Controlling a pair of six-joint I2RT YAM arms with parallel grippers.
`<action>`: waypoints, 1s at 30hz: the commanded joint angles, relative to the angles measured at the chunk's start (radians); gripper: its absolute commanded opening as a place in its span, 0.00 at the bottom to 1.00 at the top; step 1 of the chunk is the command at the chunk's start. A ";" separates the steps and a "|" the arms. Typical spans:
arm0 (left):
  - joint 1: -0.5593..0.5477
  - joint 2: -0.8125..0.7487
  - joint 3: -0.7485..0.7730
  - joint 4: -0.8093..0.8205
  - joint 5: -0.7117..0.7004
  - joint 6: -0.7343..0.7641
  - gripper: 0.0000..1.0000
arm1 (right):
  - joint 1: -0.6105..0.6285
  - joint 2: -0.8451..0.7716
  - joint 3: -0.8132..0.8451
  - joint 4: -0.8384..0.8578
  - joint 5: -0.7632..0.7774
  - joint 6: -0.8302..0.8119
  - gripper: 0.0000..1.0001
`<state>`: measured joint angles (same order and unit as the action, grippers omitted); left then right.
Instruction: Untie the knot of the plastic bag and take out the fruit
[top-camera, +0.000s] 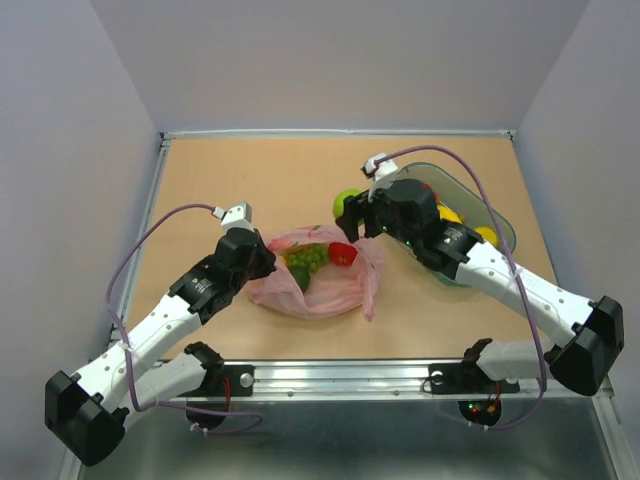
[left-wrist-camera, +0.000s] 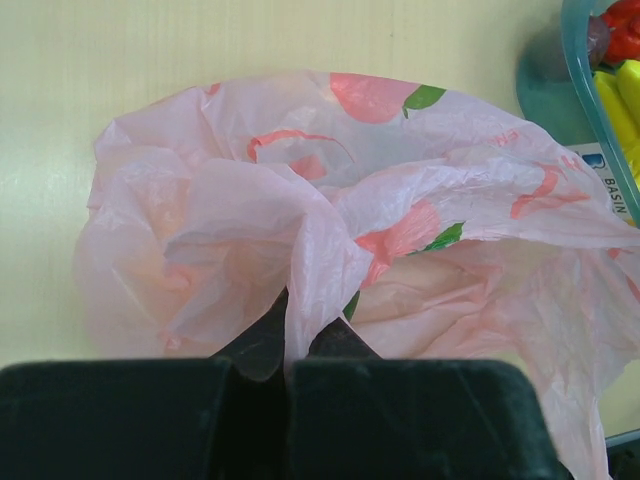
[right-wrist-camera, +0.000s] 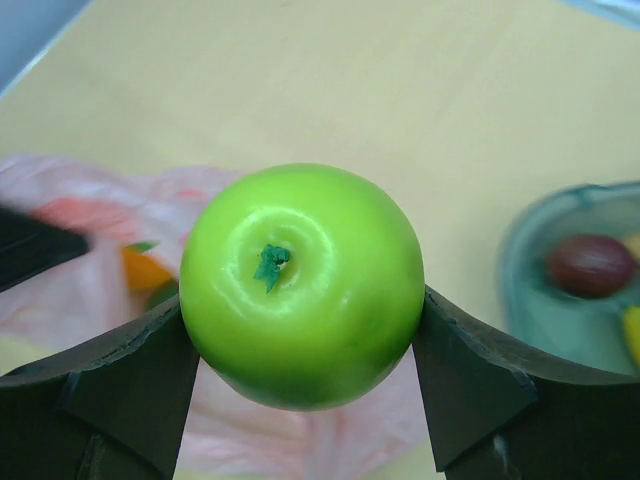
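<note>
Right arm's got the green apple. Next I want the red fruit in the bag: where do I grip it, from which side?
Across its round body, probably straight down from above. The red fruit lies uncovered in the open plastic bag, green grapes close on its left, so close on its near and far sides. The left gripper holds the bag's other edge.

Pink plastic bag (left-wrist-camera: 200, 230) (red fruit print, green leaves), glossy green apple (right-wrist-camera: 305, 285), teal tray (right-wrist-camera: 515, 270)
</note>
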<state>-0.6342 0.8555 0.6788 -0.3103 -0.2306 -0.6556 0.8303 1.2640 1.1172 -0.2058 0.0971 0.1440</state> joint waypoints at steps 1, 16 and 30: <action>0.004 -0.009 -0.022 0.017 0.014 0.024 0.00 | -0.126 -0.031 0.070 -0.030 0.162 -0.030 0.04; 0.005 -0.064 -0.013 -0.010 0.057 0.036 0.00 | -0.468 0.267 0.043 -0.029 0.105 0.081 0.32; 0.004 -0.096 -0.010 -0.039 0.057 0.039 0.00 | -0.474 0.154 0.016 -0.052 0.021 0.069 1.00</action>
<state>-0.6327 0.7708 0.6594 -0.3504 -0.1688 -0.6319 0.3611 1.5032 1.1233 -0.2687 0.1509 0.2157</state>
